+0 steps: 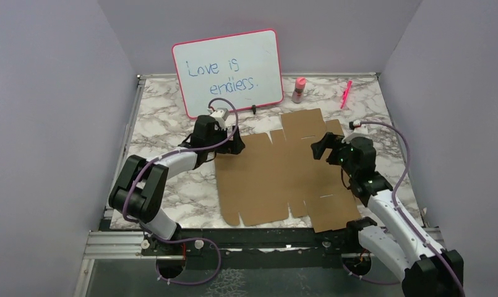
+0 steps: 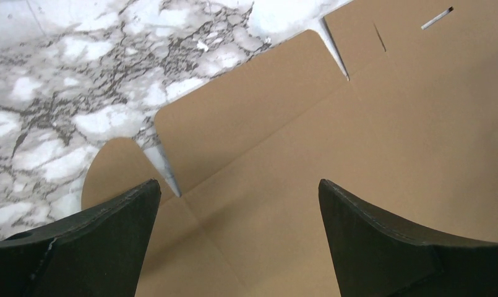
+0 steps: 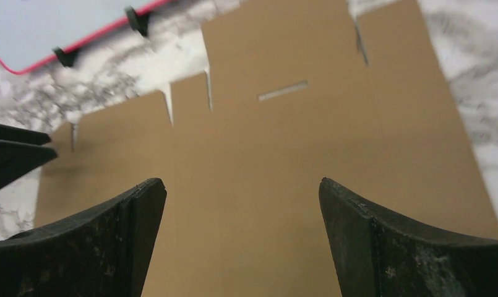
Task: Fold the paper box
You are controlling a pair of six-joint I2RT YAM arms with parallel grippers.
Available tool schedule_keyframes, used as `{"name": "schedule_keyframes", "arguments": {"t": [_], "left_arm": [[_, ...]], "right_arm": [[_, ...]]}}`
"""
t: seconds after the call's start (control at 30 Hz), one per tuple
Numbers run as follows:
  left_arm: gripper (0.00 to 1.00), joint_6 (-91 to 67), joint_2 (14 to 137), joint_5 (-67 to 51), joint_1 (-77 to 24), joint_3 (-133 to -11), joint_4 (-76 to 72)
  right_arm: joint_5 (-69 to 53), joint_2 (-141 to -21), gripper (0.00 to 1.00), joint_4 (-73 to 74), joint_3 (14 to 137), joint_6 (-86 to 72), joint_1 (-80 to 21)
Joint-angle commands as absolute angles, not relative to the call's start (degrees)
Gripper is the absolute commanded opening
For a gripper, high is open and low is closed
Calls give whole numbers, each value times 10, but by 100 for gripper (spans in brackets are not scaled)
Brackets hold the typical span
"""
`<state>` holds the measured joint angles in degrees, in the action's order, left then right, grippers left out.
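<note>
**A:** Looking at this, we're right at the start, aren't we? The paper box (image 1: 283, 179) lies flat and unfolded on the table (image 1: 166, 124), spread under both sets of jaws.

**B:** Yep, no flap raised yet as far as we can see. The left gripper (image 2: 237, 192) hangs wide open over a corner flap, with a notch just ahead of one fingertip. The right gripper (image 3: 241, 189) is wide open too, a slot ahead of its jaws, gripping nothing.

**A:** So what do we need next?

**B:** We'd guess working a finger under an edge flap and tipping it up along a crease. Tricky on a flat sheet.

**A:** Anything we can't tell?

**B:** The right arm hides part of the near edge.
</note>
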<state>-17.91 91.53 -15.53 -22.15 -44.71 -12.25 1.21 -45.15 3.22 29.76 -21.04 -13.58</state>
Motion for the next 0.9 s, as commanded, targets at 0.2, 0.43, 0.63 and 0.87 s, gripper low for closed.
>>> {"name": "schedule_keyframes", "arguments": {"t": [0.2, 0.43, 0.63, 0.87], "left_arm": [[99, -207, 885, -135, -224, -382, -142], [99, -224, 863, -144, -224, -352, -137], [99, -247, 831, -148, -224, -314, -123], [99, -299, 762, -183, -228, -246, -118]], "right_arm": [[3, -646, 100, -91, 263, -276, -140], [-28, -750, 100, -156, 269, -280, -141], [-64, -822, 100, -206, 278, -282, -140], [-117, -892, 100, -222, 311, -282, -155]]}}
